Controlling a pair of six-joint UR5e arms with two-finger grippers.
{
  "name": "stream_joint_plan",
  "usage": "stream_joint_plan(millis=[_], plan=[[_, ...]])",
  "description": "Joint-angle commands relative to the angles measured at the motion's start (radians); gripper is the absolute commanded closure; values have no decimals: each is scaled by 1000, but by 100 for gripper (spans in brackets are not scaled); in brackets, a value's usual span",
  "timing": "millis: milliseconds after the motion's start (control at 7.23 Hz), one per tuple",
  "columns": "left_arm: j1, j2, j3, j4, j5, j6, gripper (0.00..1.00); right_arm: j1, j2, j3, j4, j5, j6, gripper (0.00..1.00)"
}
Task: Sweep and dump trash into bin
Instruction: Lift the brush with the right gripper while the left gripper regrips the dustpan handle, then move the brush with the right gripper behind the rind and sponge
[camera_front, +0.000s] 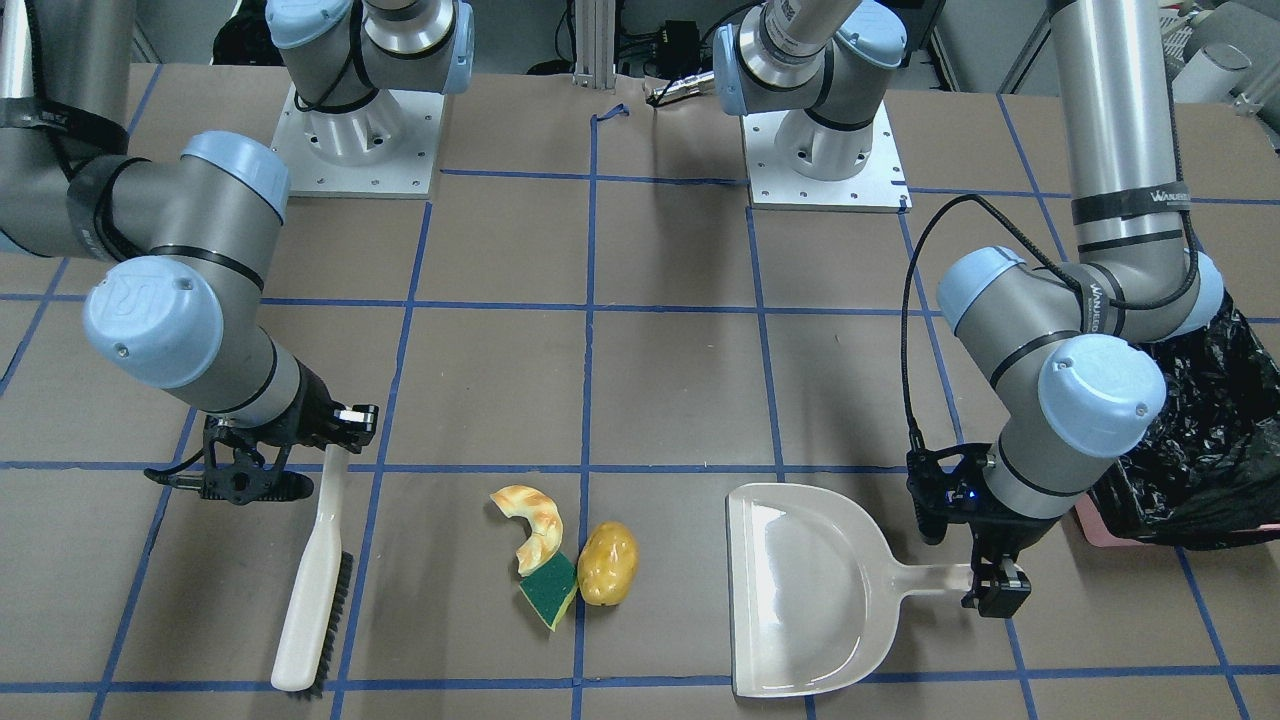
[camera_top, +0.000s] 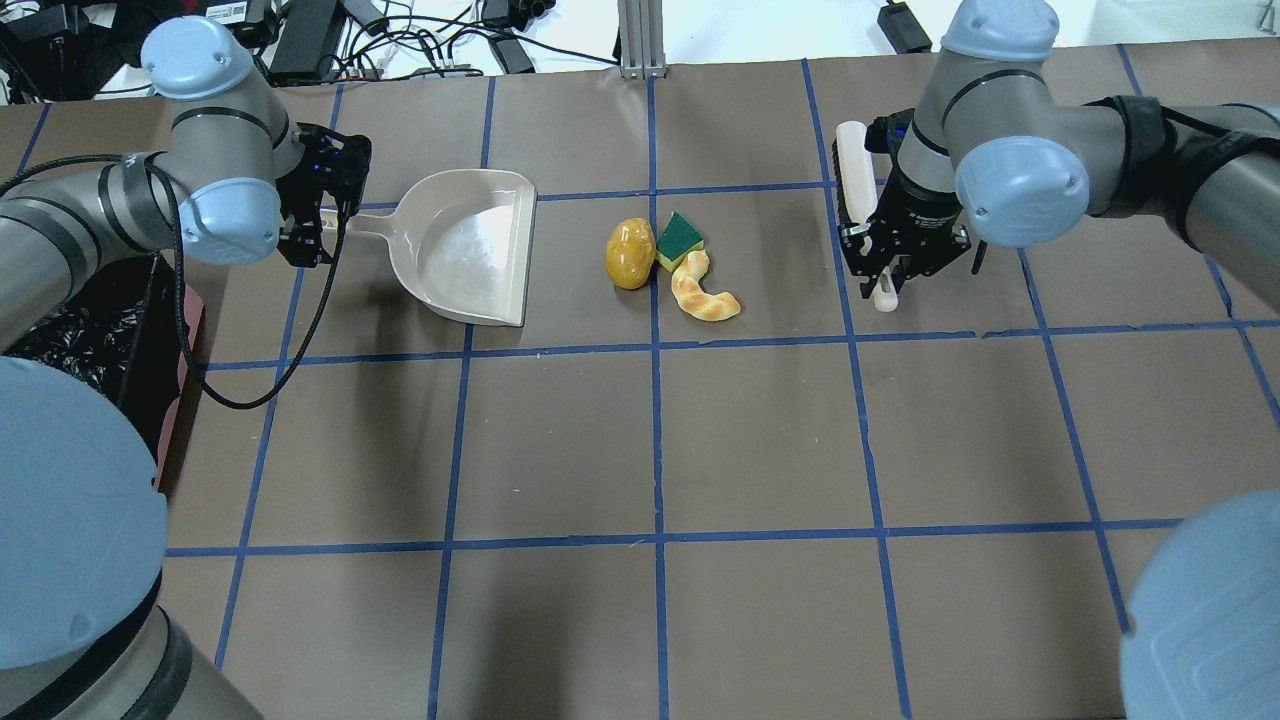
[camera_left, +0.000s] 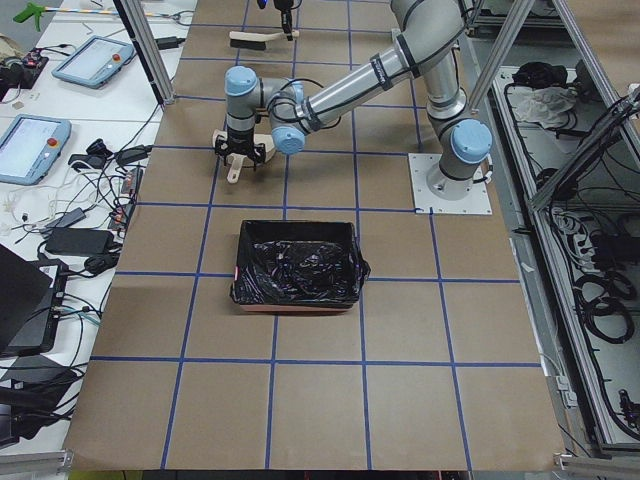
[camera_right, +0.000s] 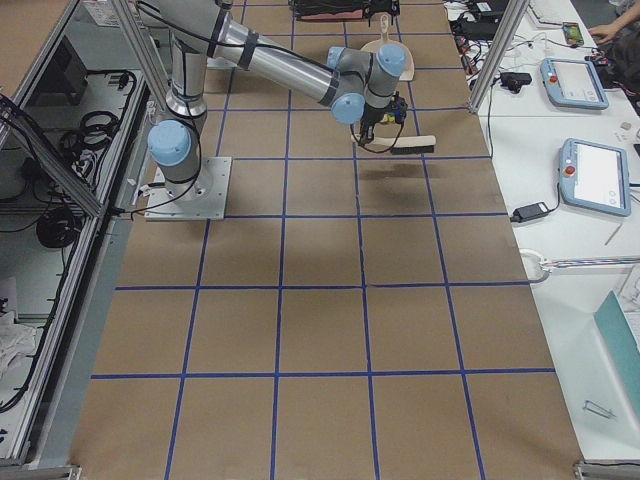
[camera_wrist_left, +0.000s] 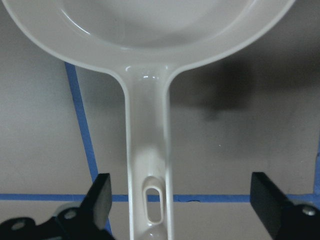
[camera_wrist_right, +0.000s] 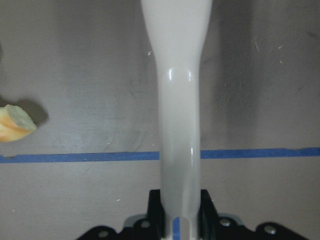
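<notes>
The trash lies together mid-table: a tan croissant (camera_front: 530, 520) (camera_top: 705, 295), a yellow-brown potato (camera_front: 608, 563) (camera_top: 630, 254) and a green-and-yellow sponge (camera_front: 548, 590) (camera_top: 680, 236). The beige dustpan (camera_front: 810, 590) (camera_top: 470, 245) lies flat with its mouth toward them. My left gripper (camera_front: 992, 590) (camera_top: 310, 215) (camera_wrist_left: 182, 200) is open, its fingers wide on both sides of the dustpan handle (camera_wrist_left: 147, 165). My right gripper (camera_front: 335, 430) (camera_top: 885, 275) (camera_wrist_right: 180, 215) is shut on the handle of the beige brush (camera_front: 310, 590) (camera_top: 850, 160) (camera_wrist_right: 177, 75). The croissant tip (camera_wrist_right: 15, 125) shows in the right wrist view.
The bin (camera_front: 1200, 430) (camera_top: 80, 330) (camera_left: 298, 262), pink-based with a black bag, stands on my left side behind the left arm. The two arm bases (camera_front: 360, 140) (camera_front: 825, 150) sit at the table's robot edge. Blue tape lines grid the brown table.
</notes>
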Motion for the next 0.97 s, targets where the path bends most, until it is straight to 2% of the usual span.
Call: stream_joint_plan(millis=[0, 138, 277, 415, 553, 692, 830], plan=[[4, -33, 3, 10, 1, -3, 0, 71, -5, 0, 4, 32, 118, 100], [7, -43, 3, 13, 1, -6, 0, 110, -6, 5, 10, 64, 126, 100], [8, -46, 5, 12, 1, -7, 9, 124, -9, 8, 15, 64, 143, 100], [6, -43, 12, 13, 1, -3, 51, 125, -15, 9, 53, 66, 145, 100], [6, -45, 20, 13, 1, -4, 86, 125, -25, 9, 82, 70, 145, 100], [6, -42, 20, 13, 1, -4, 96, 127, -29, 12, 102, 93, 143, 100], [6, -42, 21, 13, 1, -4, 98, 127, -35, 31, 107, 97, 139, 100]])
